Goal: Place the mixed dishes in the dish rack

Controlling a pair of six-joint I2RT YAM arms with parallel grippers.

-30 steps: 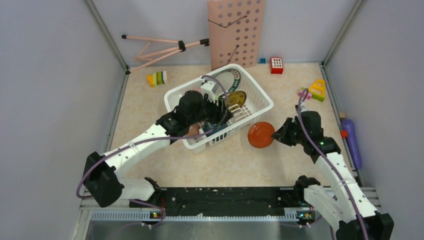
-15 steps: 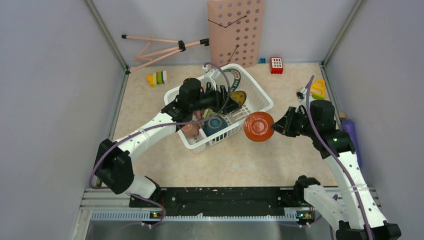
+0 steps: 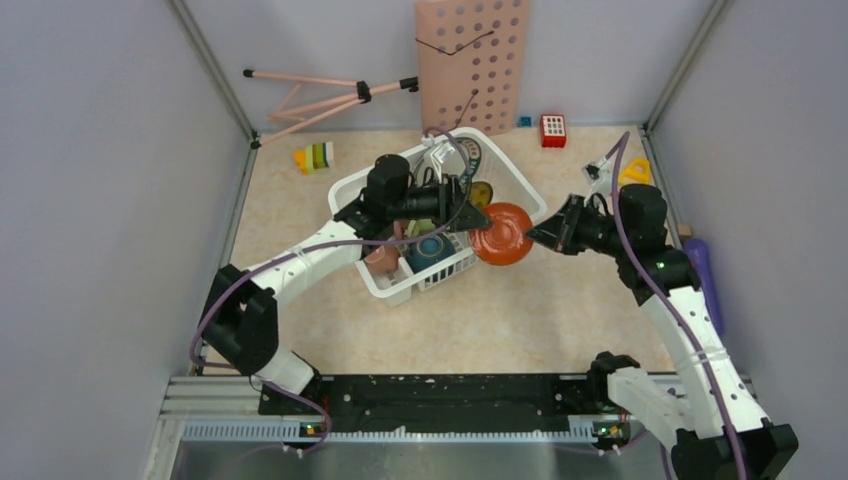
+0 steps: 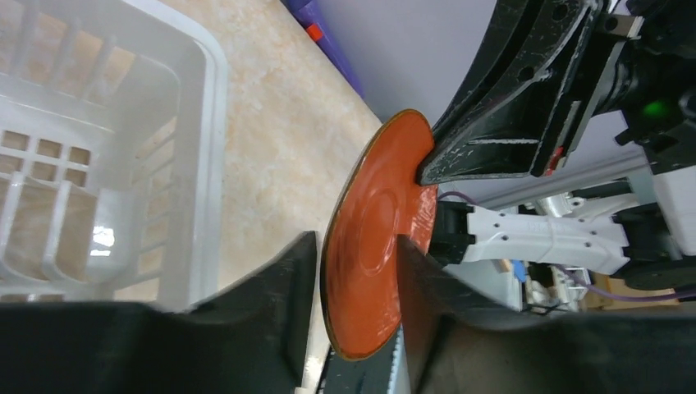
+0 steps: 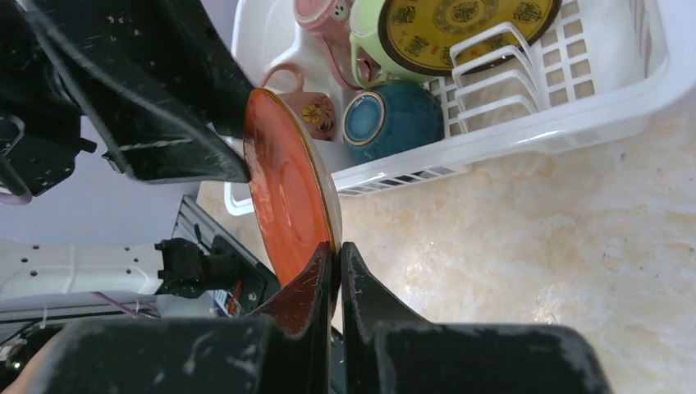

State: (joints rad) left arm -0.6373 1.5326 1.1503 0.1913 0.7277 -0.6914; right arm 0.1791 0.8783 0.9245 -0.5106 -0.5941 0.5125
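Orange plate (image 3: 500, 233) off worktop (image 3: 520, 310) now, up at right rim of rack (image 4: 212, 164), held by edge. A second ago it sat lower, beside rack's near corner; we carried it up and inward. Right tool (image 5: 332, 256) pinched shut on its rim. Left tool (image 4: 353, 275) came up out of rack, fingers spread either side of plate, not yet gripping. We read this as handover; left arm likely slots it by yellow plate (image 5: 468, 29)

roughly level orange plate (image 3: 500, 233) beside dish rack (image 3: 510, 175)
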